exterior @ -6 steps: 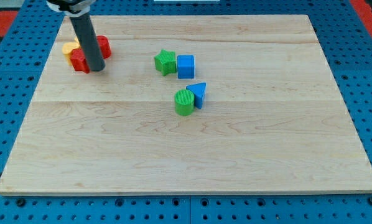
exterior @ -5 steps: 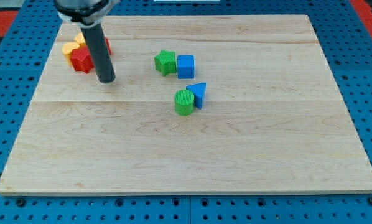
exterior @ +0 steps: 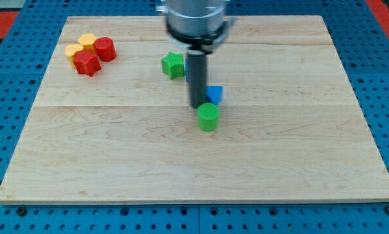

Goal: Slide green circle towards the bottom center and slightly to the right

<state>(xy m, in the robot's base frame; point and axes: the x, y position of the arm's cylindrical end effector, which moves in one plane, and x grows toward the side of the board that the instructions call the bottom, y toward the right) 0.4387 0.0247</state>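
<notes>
The green circle (exterior: 208, 117) is a short ribbed cylinder a little below the board's middle. My tip (exterior: 198, 106) stands just above and to the left of it, touching or nearly touching its upper left edge. The rod rises straight up from there and hides most of the blue square block. A blue triangle (exterior: 215, 94) peeks out at the rod's right side, just above the green circle.
A green star (exterior: 172, 65) lies left of the rod. At the view's top left sit a red star (exterior: 86, 63), a red cylinder (exterior: 105, 49) and two yellow blocks (exterior: 79, 45). The wooden board (exterior: 298, 143) lies on a blue pegboard.
My tip has swept from the red and yellow cluster at the top left across to the green circle. The green circle has shifted down and to the right, away from the blue triangle.
</notes>
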